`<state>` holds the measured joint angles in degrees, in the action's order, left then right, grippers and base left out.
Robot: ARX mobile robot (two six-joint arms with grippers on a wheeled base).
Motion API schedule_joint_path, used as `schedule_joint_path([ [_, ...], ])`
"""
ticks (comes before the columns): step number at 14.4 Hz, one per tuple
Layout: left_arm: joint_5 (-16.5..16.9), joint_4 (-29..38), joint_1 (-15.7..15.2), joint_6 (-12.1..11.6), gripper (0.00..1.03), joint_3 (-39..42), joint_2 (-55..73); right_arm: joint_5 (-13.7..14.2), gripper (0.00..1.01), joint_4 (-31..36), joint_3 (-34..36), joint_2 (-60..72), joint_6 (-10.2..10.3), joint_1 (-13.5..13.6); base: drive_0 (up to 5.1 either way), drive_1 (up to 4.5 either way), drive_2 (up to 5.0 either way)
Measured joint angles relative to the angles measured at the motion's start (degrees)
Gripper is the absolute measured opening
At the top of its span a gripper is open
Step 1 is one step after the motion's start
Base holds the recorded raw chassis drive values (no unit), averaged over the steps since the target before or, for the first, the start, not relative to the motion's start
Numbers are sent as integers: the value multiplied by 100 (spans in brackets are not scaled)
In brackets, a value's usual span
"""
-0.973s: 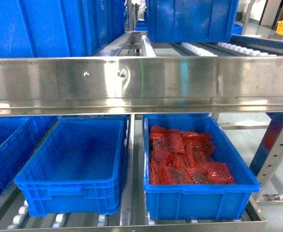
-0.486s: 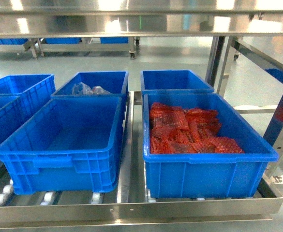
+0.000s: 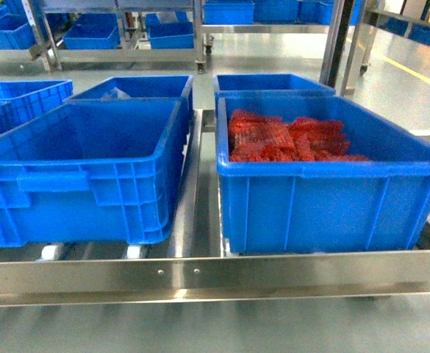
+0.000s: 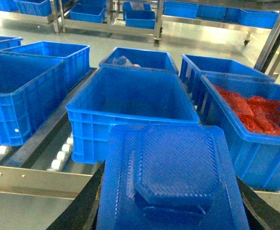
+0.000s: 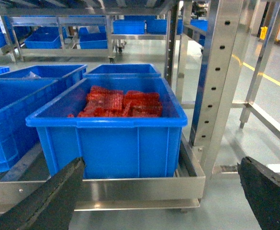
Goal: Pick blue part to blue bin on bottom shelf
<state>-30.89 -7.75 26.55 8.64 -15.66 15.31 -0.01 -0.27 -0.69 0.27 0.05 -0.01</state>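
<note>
- The blue part [image 4: 171,179], a flat moulded tray with a raised octagonal centre, is held in the left hand [image 4: 171,225]; the dark fingers [image 4: 80,213] are closed against its two sides, and the contact itself is hidden under the part.
- The blue bin [image 4: 130,103], empty, is located directly ahead of and below this hand on the bottom shelf [image 3: 200,276].
- A release made too early would drop the part onto the front rail or the floor.
- The neighbouring bin of red parts [image 4: 259,112] lies just to the hand's right; a sideways drift would place the part there.
- The wide part may catch the near rim and tilt.
- The right hand [image 5: 163,201] is spread wide open and empty.
</note>
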Motion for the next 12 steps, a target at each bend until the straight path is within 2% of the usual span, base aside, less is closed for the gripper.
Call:
schedule_joint_path([
  [12, -2, 0, 0, 0, 43, 4, -4, 0, 98, 9, 0, 0, -4, 0, 0, 0, 0],
])
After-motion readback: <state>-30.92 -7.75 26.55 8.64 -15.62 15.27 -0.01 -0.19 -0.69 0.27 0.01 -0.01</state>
